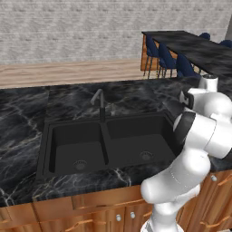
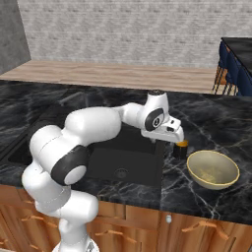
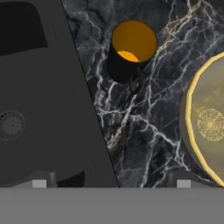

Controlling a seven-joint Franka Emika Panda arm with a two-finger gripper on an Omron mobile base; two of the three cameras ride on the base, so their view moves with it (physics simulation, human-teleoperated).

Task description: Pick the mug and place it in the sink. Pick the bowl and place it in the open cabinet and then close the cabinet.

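- Black marble counter (image 2: pixel 216 123), kitchen.
- Sink (image 3: pixel 26 87) left of gripper (image 3: pixel 111 183), nothing in it.
- Gripper jaws spread wide, holding nothing; mug (image 3: pixel 130 50) upright ahead, apart.
- Bowl (image 3: pixel 208 122) right.
- Step: reaching for mug; next, advance, straddle, close.

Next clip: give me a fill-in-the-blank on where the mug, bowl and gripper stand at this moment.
1. The mug stands on the counter between the sink and the ____.
2. The gripper hovers short of the mug with its jaws ____.
3. The bowl rests on the counter, on the ____ side of the sink in the right base view.
4. Both sink basins are ____.

Missing words: bowl; open; right; empty
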